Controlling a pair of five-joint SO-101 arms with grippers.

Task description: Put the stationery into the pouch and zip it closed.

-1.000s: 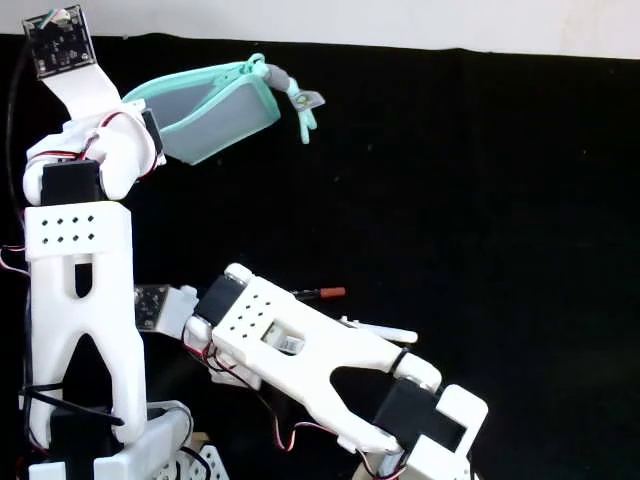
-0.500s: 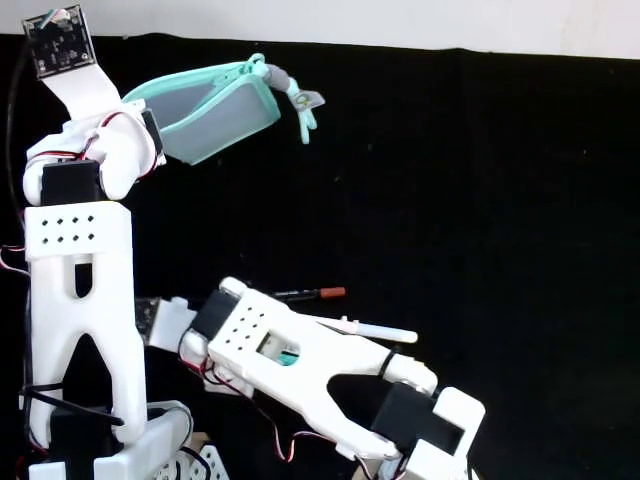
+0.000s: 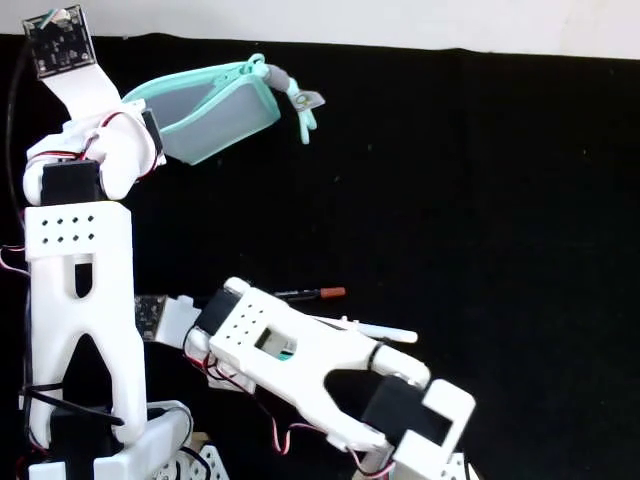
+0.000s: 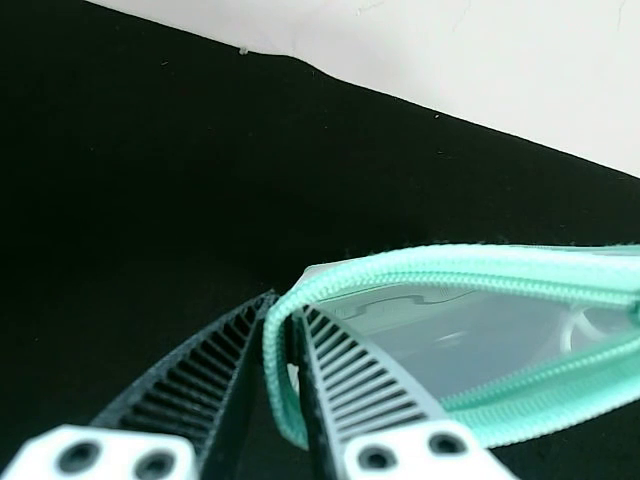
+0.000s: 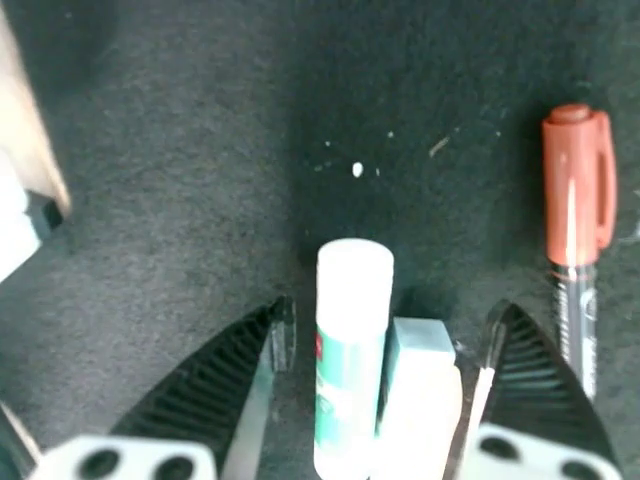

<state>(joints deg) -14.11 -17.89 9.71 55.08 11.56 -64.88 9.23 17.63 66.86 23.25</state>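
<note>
Pouch (image 4: 470, 330) rim between closed left jaws

You have soft, even light in the high view; the white arms (image 3: 110, 250) stand bright with no hard shadow, while the black cloth (image 3: 500, 200) swallows the light; the pale strip (image 3: 400, 25) at 12 o'clock is washed out. In the left wrist view the pouch (image 4: 480, 330) carries a mild sheen; in the right wrist view the glue stick (image 5: 352, 340) glares white at its cap, a dark shadow pools just beside it, and a thin highlight runs down the pen (image 5: 578, 190) cap.
</note>
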